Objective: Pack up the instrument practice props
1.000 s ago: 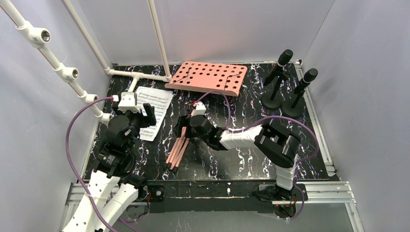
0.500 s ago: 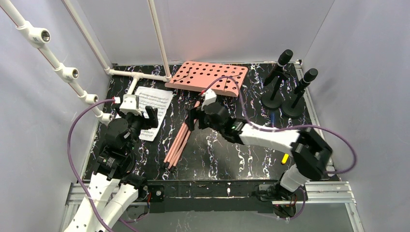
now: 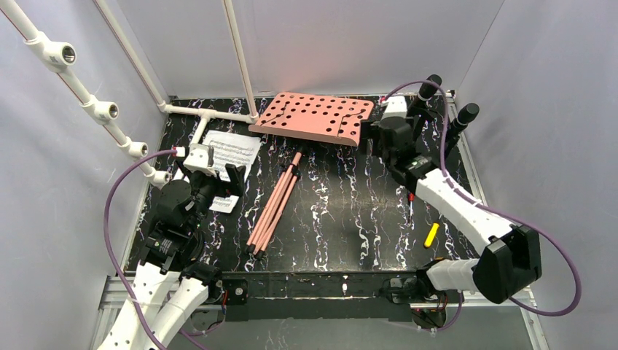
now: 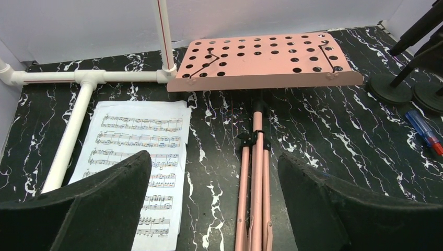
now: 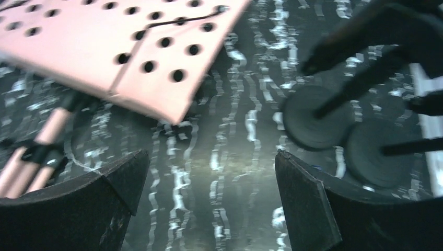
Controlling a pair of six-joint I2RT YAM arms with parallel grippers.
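Observation:
The salmon-pink perforated music desk [image 3: 313,117] lies flat at the back centre. It also shows in the left wrist view [image 4: 261,60] and the right wrist view [image 5: 120,47]. The folded pink tripod legs [image 3: 273,208] lie loose on the table [image 4: 256,183]. The white sheet music [image 3: 232,149] lies left of them [image 4: 138,151]. Two black microphones [image 3: 426,91] [image 3: 464,117] stand at the back right, and their round bases [image 5: 316,117] show in the right wrist view. My left gripper [image 3: 226,181] [image 4: 214,204] is open and empty, high between the sheet and the legs. My right gripper [image 3: 375,137] [image 5: 211,193] is open and empty between the desk and the microphone bases.
The white pipe frame [image 3: 204,113] runs along the back left [image 4: 78,120]. A yellow marker [image 3: 431,235] and a red-tipped tool [image 3: 410,200] lie right of centre. A blue and red screwdriver [image 4: 426,133] lies near the microphone bases. Grey walls enclose three sides.
My right arm has swung from the tripod legs at the centre to the back right by the microphones, leaving the legs on the table. My left gripper has shifted slightly right.

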